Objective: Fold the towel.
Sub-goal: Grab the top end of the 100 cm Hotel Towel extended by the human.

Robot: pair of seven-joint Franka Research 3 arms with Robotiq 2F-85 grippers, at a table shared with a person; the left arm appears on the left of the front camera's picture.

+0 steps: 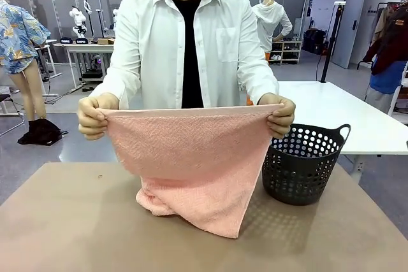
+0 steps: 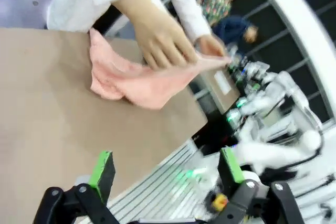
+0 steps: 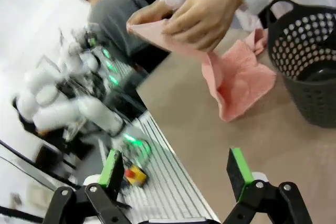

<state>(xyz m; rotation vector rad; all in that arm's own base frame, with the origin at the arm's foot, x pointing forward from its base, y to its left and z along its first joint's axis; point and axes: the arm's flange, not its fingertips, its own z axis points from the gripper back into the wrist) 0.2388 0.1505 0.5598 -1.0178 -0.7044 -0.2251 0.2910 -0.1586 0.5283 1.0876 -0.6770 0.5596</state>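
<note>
A person at the far side holds the salmon-pink towel (image 1: 191, 170) up by its two top corners, one in each hand (image 1: 92, 118) (image 1: 279, 114). Its lower part rests bunched on the brown table (image 1: 64, 221). In the left wrist view the towel (image 2: 136, 80) hangs from the person's hands (image 2: 163, 40), well beyond my left gripper (image 2: 167, 170), which stands open with nothing between its green pads. The right wrist view shows the towel (image 3: 236, 77) under a hand (image 3: 202, 17), far past my right gripper (image 3: 176, 169), also open and holding nothing.
A dark perforated plastic basket (image 1: 305, 164) stands on the table to the right of the towel, and its rim (image 3: 307, 40) shows in the right wrist view. The table's near half is bare brown surface. White tables stand behind the person.
</note>
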